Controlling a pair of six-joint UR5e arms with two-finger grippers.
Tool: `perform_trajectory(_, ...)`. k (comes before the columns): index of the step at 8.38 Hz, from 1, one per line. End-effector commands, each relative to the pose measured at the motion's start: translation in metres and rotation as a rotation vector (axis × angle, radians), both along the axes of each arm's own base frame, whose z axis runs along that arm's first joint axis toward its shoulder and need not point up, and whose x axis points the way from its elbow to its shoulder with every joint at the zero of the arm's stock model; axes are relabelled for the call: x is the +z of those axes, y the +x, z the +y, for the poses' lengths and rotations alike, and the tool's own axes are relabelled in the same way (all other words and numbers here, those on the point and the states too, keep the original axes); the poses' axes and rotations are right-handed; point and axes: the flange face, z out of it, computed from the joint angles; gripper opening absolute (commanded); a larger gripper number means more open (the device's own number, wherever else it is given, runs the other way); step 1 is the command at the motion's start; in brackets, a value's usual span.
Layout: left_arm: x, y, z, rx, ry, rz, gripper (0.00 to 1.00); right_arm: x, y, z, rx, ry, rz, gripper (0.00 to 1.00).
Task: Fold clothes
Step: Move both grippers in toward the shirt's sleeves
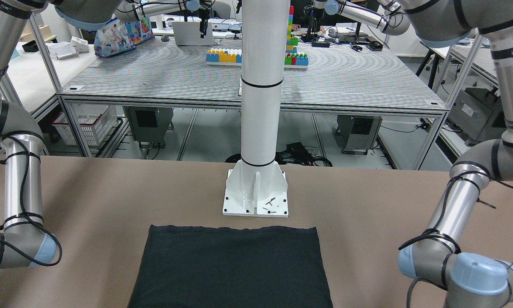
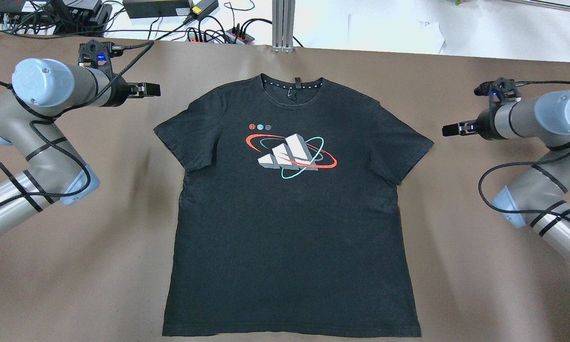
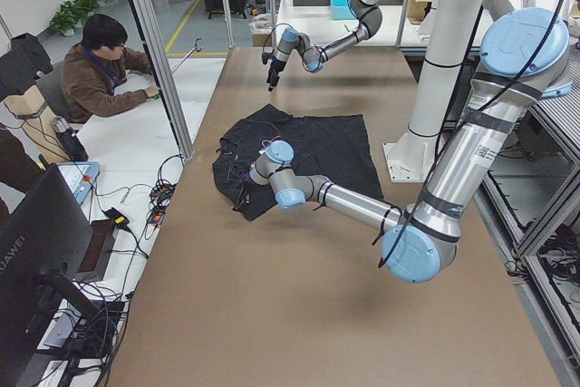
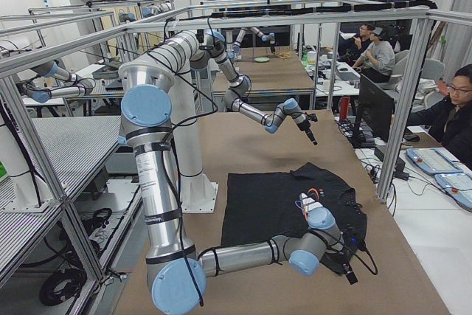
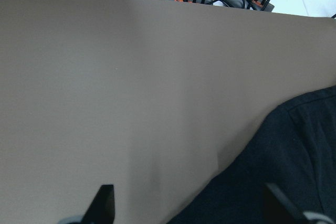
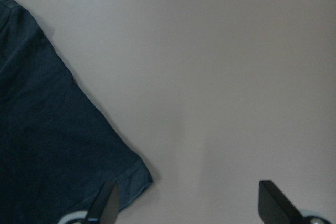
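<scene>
- Black short-sleeved T-shirt (image 2: 289, 228), unfolded, spread flat and face up on the brown counter (image 2: 75, 285).
- White three-stripe logo (image 2: 288, 155) on the chest, ringed in red and teal.
- Sleeves out sideways; collar toward the far edge.

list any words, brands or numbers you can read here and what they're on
"HUAWEI": on the back of the black monitor, in the exterior left view.
Black T-shirt: the three-stripe logo carries no words.
Three small round badges above the logo: too small to read.
Nothing else is legible.
</scene>
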Motion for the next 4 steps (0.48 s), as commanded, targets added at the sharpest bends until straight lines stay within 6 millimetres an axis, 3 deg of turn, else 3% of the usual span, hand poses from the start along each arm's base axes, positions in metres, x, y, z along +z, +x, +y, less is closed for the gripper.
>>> perform_trajectory(1, -0.008, 0.02, 0.004, -0.009, 0.0, 0.005, 1.0, -0.003, -0.04, 0.005, 0.024, -0.021, -0.015, 0.94)
perform_trajectory(4, -0.008, 0.021, 0.002, -0.008, 0.002, 0.003, 1.0, -0.004, -0.07, 0.011, 0.019, -0.041, -0.021, 0.94)
